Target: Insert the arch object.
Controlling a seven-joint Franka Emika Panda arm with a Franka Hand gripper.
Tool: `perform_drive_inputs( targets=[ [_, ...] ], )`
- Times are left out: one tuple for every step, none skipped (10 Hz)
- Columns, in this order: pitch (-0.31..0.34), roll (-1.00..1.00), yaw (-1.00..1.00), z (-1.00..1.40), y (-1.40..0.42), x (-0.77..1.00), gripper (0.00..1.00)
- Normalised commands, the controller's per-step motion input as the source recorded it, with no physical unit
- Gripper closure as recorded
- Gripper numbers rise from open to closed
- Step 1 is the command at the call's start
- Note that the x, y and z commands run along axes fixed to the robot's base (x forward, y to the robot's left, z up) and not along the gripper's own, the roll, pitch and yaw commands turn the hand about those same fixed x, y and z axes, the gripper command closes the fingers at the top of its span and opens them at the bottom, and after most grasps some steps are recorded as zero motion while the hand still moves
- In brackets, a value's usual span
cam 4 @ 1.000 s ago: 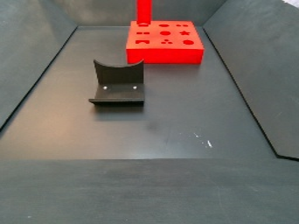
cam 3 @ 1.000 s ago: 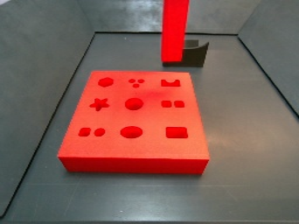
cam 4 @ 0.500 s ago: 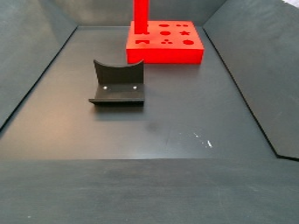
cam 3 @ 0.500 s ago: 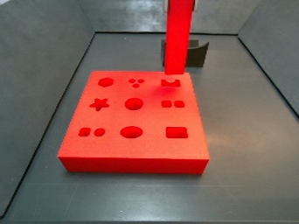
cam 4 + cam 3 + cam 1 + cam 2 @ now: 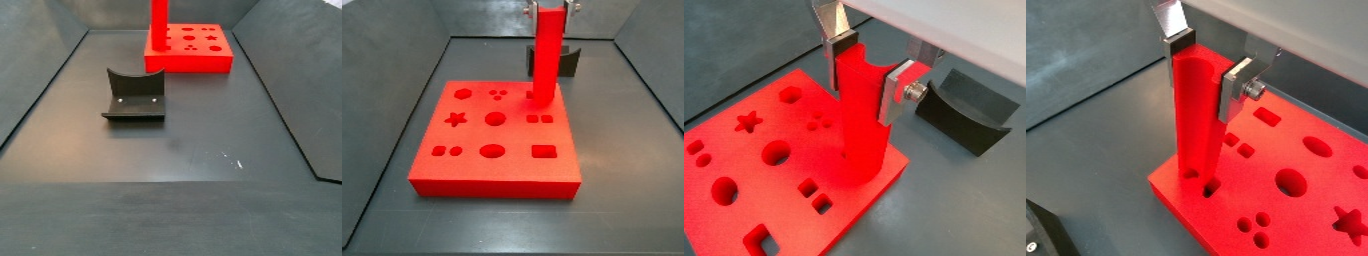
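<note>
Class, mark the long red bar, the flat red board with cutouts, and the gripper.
Long red bar (image 5: 545,60), side view, mid-shaft.
Flat red board (image 5: 502,165), side view, bare top near front edge.
Gripper (image 5: 874,62), wrist view, between fingertips clamping the bar.

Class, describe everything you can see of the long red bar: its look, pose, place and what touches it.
The arch object is a long, slender, bright red straight bar with a matte, plastic-like look, the same red as the holed board. It stands upright. The hand is shut on its upper part, silver finger plates on opposite faces. Its lower end meets the board at a cutout near the corner closest to the dark fixture; how deep it sits cannot be told.
</note>
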Motion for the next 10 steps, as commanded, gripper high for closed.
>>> perform_drive_inputs(
  targets=[
    [-0.029, 0.02, -0.18, -0.28, 0.03, -0.21, 1.00],
    [-0.029, 0.01, -0.20, -0.22, 0.03, -0.22, 1.00],
    [-0.021, 0.01, -0.19, -0.20, 0.01, -0.22, 1.00],
    [-0.026, 0.00, -0.12, -0.20, 0.00, -0.14, 1.00],
    [-0.021, 0.00, -0.05, -0.23, 0.00, -0.01, 1.00],
    [-0.034, 0.00, -0.02, -0.26, -0.01, 0.00, 1.00],
    [-0.066, 0.00, 0.00, -0.36, -0.03, 0.01, 1.00],
    [-0.109, 0.04, 0.00, -0.59, -0.07, 0.16, 1.00],
    [-0.131, 0.16, 0.00, -0.79, 0.00, 0.21, 1.00],
    [-0.126, 0.14, 0.00, -0.83, -0.03, 0.21, 1.00]
  ],
)
